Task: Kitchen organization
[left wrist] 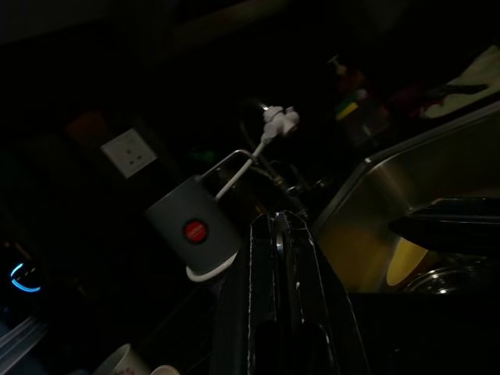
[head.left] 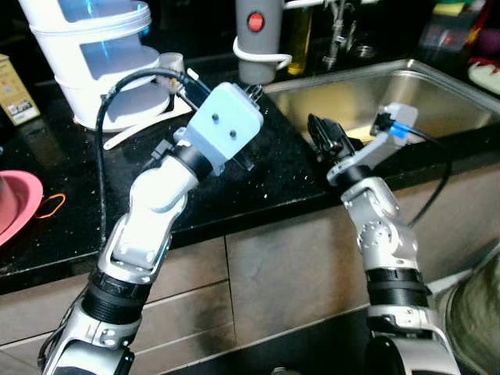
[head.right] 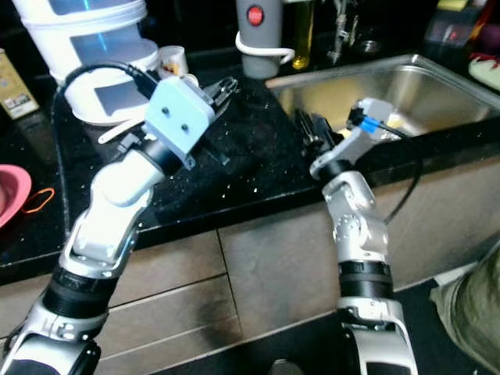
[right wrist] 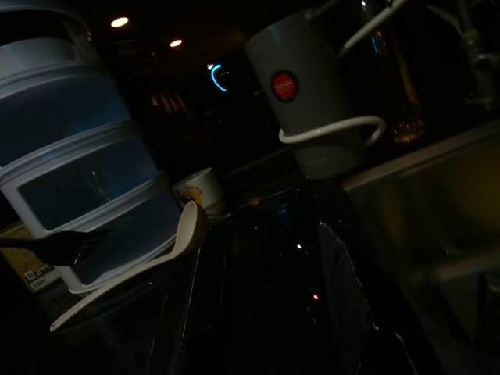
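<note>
The long white plastic serving spoon [head.left: 144, 125] lies flat on the black speckled stone countertop [head.left: 266, 176], toward its back edge, with its bowl end close beside the base of the white tiered steamer [head.left: 101, 55] and the small paper cup [head.left: 169, 61]. Its long axis runs diagonally, handle tip pointing toward the counter's front-left. Judged light, rigid and smooth, it is best taken mid-handle. The left gripper [head.right: 223, 87] hovers just past the bowl end with its fingers pressed together, empty. The right gripper [head.left: 324, 137] sits at the rim of the stainless steel sink [head.left: 437, 78], fingers parted, holding nothing. The grey cylindrical appliance with a red button [head.left: 258, 35] stands at the back edge.
</note>
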### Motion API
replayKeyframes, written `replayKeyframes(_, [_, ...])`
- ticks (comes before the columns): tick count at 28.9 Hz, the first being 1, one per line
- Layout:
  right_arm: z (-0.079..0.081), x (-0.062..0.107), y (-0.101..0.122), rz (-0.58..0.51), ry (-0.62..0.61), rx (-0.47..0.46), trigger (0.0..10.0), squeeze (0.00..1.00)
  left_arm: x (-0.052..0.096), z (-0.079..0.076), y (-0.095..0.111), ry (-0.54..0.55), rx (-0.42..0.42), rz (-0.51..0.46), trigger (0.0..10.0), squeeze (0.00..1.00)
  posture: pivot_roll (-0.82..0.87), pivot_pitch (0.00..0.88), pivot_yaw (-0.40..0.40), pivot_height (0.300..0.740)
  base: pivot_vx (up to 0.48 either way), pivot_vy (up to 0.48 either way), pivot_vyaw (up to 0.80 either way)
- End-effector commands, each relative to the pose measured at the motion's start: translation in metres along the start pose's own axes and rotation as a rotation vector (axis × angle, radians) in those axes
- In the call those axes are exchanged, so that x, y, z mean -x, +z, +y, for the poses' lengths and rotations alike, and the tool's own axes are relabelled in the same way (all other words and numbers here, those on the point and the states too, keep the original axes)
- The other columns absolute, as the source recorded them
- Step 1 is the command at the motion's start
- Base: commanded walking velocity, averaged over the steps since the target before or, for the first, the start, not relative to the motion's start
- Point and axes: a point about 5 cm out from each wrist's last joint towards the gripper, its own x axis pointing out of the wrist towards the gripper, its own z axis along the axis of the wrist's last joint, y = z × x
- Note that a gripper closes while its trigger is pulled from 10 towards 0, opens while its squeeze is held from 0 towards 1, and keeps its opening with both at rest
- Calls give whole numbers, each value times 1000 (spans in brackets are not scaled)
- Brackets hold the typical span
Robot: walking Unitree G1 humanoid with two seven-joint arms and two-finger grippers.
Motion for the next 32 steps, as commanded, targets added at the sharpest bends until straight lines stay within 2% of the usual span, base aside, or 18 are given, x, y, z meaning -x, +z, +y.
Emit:
replayKeyframes(1, [6,-2,-2,4,23,1,10000,0,0,5,-2,27,4,20,10000,0,-48,23,-3,732,0,0,0])
replayKeyframes(8, [9,-3,-4,11,35,-2,10000,0,1,7,-3,41,11,33,10000,0,-41,22,-9,732,0,-87,0])
replayKeyframes(32, [11,-1,-6,17,49,-3,10000,0,2,18,-5,63,-12,52,10000,0,-44,30,-12,732,0,-385,0])
